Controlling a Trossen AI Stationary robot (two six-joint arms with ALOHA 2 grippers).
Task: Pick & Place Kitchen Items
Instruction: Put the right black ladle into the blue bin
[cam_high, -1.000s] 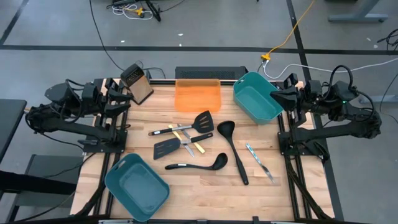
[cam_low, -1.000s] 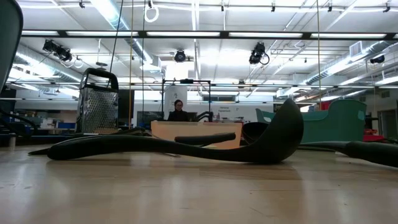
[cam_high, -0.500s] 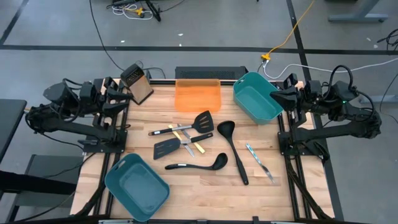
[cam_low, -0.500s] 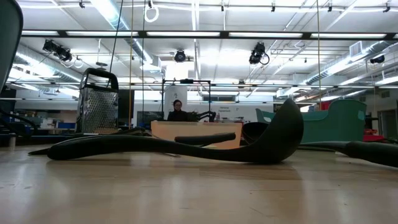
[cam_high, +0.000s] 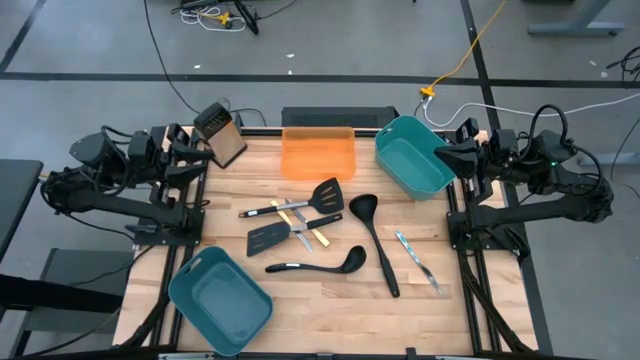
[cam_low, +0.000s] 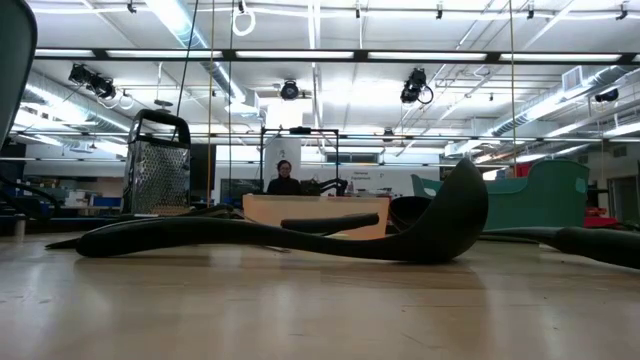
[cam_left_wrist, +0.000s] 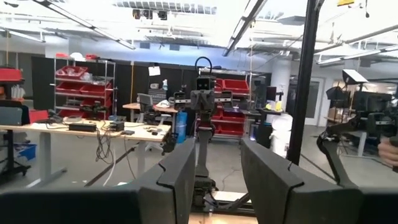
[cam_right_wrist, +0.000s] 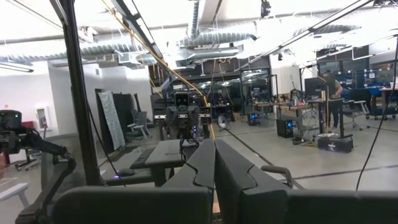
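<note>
Ladles (cam_high: 377, 243), spatulas (cam_high: 290, 222) and cutlery (cam_high: 416, 261) lie loose between parked arms.

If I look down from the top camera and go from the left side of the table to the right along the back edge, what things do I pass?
Metal grater → flat orange tray → teal bin.

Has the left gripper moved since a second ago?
Yes, slightly. The left gripper and its arm have risen a little; fingers apart, holding nothing.
</note>
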